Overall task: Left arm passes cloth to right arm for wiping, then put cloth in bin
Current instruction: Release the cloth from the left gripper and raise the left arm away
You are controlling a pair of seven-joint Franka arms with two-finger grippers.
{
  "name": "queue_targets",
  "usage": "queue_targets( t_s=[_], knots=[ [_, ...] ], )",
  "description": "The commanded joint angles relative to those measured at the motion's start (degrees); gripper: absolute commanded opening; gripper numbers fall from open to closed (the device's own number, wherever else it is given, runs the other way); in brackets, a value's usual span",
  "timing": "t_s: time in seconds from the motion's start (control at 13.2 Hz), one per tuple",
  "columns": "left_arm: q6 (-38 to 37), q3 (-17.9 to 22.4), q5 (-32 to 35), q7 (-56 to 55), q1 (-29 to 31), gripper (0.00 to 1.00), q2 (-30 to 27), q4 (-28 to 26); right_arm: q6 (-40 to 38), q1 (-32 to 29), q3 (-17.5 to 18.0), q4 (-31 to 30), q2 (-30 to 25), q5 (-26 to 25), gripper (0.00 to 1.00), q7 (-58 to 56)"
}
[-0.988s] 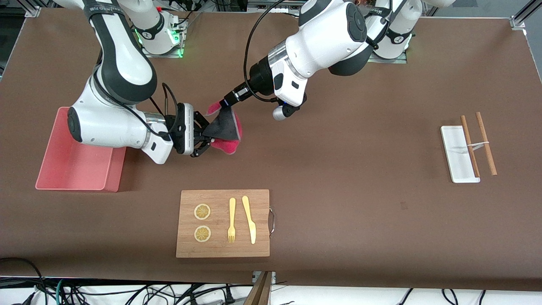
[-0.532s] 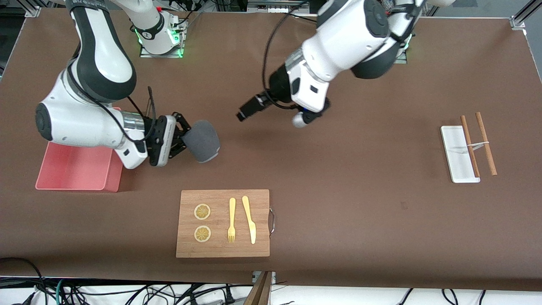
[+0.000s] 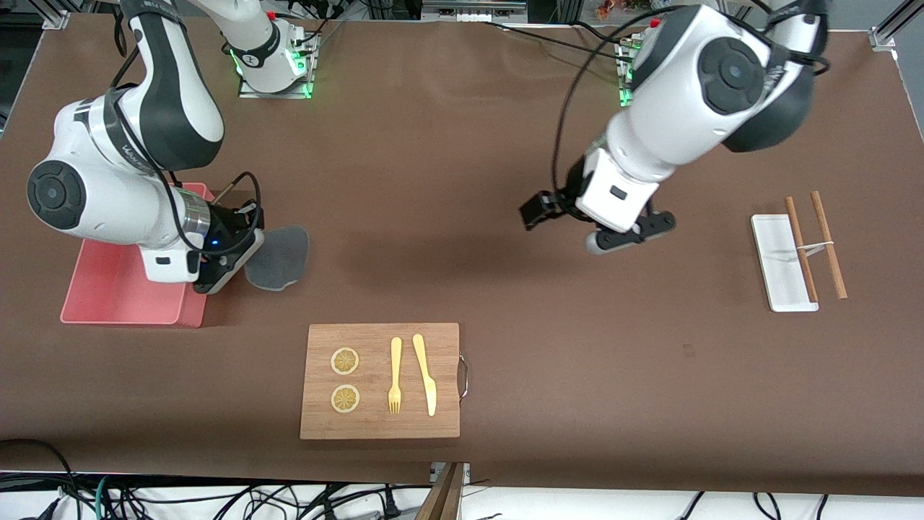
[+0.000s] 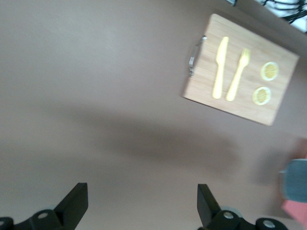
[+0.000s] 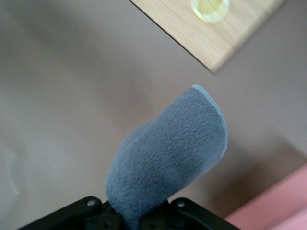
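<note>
The cloth shows its dark grey face and hangs from my right gripper, which is shut on it well above the table beside the bin. The bin is a salmon-pink tub at the right arm's end. In the right wrist view the grey cloth sticks out from the shut right gripper, with a corner of the bin beside it. My left gripper is open and empty over bare table mid-table. In the left wrist view its fingers stand wide apart around the gripper's middle.
A wooden board with a fork, a knife and two lemon slices lies nearer the camera than the cloth. A small white tray with brown chopsticks sits at the left arm's end.
My left gripper let go of the cloth and drew away toward the left arm's end. My right gripper carried the cloth toward the bin and lower, grey face now showing.
</note>
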Motion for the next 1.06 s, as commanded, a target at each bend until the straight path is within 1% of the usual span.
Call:
queue_targets(
  t_s=[0.0,0.08,0.15,0.3,0.38,0.53,0.68,0.76,0.84,0.99],
  knots=[
    [-5.33,1.22,4.58,11.28,1.91,1.00,-3.02,-0.23,0.89,-0.90,-0.14,-6.76,-2.31,-4.43,0.00,12.86],
    [-7.26,3.06,4.68,16.02,2.00,1.00,-3.98,-0.75,4.56,-0.81,-0.14,-8.70,-1.44,-7.22,0.00,20.74],
    [-8.84,4.12,4.68,21.37,3.31,1.00,-5.39,-1.28,8.68,-0.90,-0.05,-10.46,-0.12,-8.21,0.00,23.69],
    [-10.18,4.31,4.86,32.80,7.52,1.00,-9.33,-5.57,13.19,-0.99,-0.05,-11.62,2.34,-7.69,0.00,24.68],
    [-10.18,4.31,6.60,36.77,9.54,1.00,-11.18,-7.51,15.03,-0.99,-0.13,-11.88,3.83,-7.69,0.00,24.69],
    [-10.18,4.31,11.43,43.28,11.40,1.00,-14.09,-9.45,19.16,-1.25,-1.10,-11.36,8.05,-7.60,0.00,24.69],
    [-10.18,4.31,15.30,47.16,13.24,1.00,-16.99,-10.51,22.42,-1.78,-1.01,-11.36,10.07,-7.52,0.00,24.78],
    [-10.18,4.39,15.84,47.09,13.86,1.00,-18.22,-11.04,24.00,-1.69,-1.01,-11.36,10.70,-7.34,0.00,24.78],
    [-10.18,5.35,15.93,46.74,14.04,1.00,-19.10,-12.43,24.89,-1.52,-1.01,-11.36,11.22,-6.99,0.00,24.95],
    [-10.44,7.11,15.93,46.83,14.05,1.00,-20.07,-13.32,25.07,-0.99,-0.67,-11.09,11.84,-4.10,0.00,27.05]
  ],
)
